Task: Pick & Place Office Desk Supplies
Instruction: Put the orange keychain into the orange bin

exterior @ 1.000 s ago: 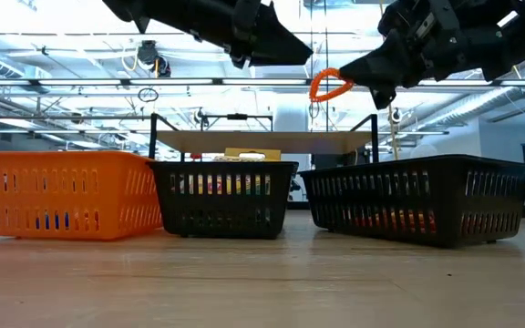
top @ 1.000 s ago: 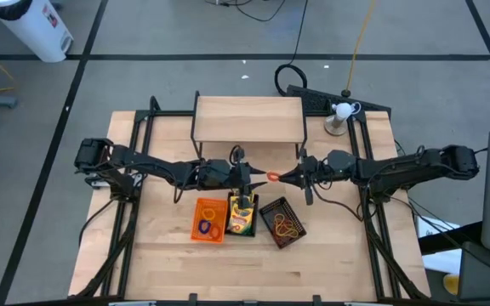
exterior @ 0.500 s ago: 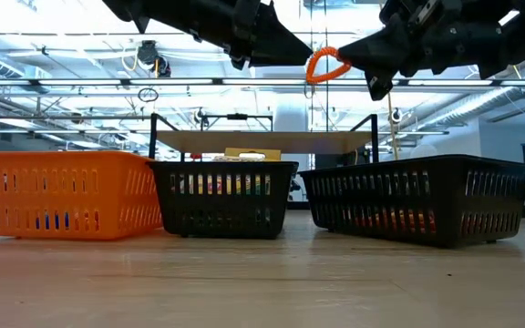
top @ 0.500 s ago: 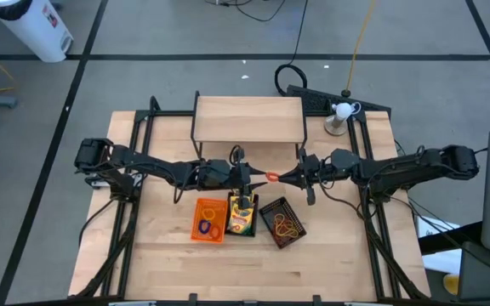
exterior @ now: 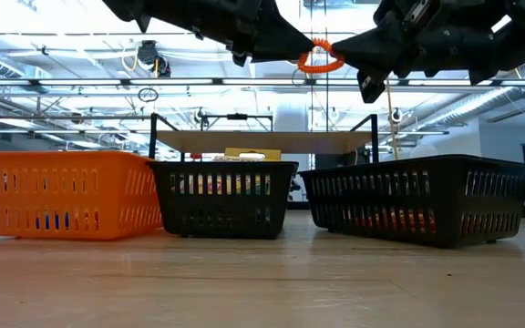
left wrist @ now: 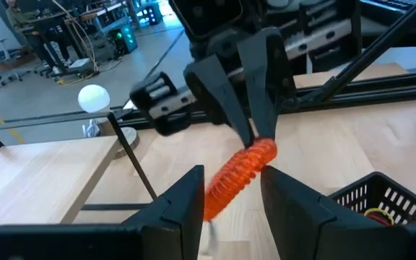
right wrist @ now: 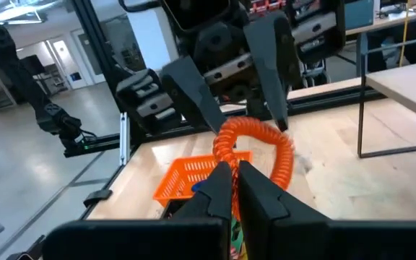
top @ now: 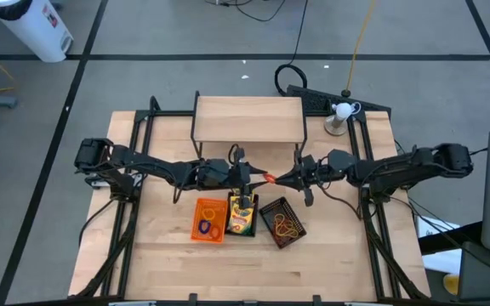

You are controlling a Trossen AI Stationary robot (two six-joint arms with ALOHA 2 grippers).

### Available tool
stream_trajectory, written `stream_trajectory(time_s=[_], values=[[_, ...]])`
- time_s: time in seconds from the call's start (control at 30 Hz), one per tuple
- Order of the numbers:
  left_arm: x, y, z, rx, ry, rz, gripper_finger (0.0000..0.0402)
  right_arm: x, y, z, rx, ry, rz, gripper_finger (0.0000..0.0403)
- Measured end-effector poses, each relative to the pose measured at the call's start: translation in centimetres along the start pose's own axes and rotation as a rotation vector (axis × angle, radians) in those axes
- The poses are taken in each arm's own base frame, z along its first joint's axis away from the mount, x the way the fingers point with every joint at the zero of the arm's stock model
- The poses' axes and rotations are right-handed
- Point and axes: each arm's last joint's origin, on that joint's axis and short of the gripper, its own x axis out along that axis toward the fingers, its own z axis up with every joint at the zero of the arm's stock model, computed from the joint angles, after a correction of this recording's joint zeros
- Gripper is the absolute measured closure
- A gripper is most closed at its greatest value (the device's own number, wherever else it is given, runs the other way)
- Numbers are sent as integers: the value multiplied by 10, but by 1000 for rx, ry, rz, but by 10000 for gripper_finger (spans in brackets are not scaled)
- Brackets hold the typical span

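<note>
An orange coiled rubber-band loop (top: pixel 270 178) hangs in the air between my two arms, above the trays. My right gripper (right wrist: pixel 234 180) is shut on it. My left gripper (left wrist: pixel 230 198) faces it, open, with one finger on each side of the loop (left wrist: pixel 237 177). Below stand an orange mesh tray (top: pixel 209 219) with loops, a black tray (top: pixel 242 214) with a yellow-and-green crayon box, and a second black tray (top: pixel 282 223) with loops. In the low view the loop (exterior: pixel 317 59) shows between both grippers' tips. My left gripper has the loop's far part (left wrist: pixel 219 198) between its open fingers; whether a finger touches it, I cannot tell. My right gripper pinches one side of the loop (right wrist: pixel 226 155) between its two fingers, coming level from the table's right. The loop stands clear of the trays and the table.
A raised wooden shelf (top: pixel 249 119) on a black frame stands at the table's far middle. A white ball on a stand (top: pixel 340 112) is at the far right. The three trays sit in a row (exterior: pixel 226 196) under the grippers; bare table lies in front.
My right gripper has gone up a little and toward the table's left, tipping its fingers upward, and has carried the orange loop in between my left gripper's open fingers. The left gripper has kept still.
</note>
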Motion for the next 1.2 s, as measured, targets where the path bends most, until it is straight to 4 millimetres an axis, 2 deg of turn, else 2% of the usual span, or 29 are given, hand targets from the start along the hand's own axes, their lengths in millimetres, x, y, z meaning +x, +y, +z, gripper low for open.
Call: stream_trajectory(time_s=[0.3,0.4,0.53,0.77,1.0,1.2], values=[[0,0,-1,10,10,-2,266,3,0,2,-7,-50,14,403],[0,0,-2,24,17,-1,298,3,0,2,-8,-53,15,403],[0,0,-2,7,16,-1,379,3,0,2,-10,-54,15,402],[0,0,0,17,1,5,391,3,0,4,-34,-70,17,394],[-11,-6,6,38,33,34,394,3,1,6,-69,-90,19,334],[-46,-15,19,73,143,82,394,3,1,6,-110,-94,18,262]])
